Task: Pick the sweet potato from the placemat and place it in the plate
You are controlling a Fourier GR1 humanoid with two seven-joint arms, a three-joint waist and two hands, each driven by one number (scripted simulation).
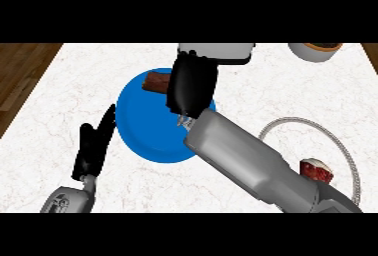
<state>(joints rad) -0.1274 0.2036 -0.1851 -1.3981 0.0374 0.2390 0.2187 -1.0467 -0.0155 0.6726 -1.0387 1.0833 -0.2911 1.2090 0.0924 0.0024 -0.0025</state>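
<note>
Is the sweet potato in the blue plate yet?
Yes. The sweet potato lies on the plate's far edge, beside the right hand.

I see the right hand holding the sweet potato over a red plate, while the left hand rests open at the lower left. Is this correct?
Not quite: the plate is blue, not red, as the head view shows. The rest stands: the right hand holds the sweet potato over it, and the left hand rests open at the lower left.

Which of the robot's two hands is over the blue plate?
The right hand, reaching across the blue plate beside the brown sweet potato. The left hand stands off the plate, on the white counter.
</note>
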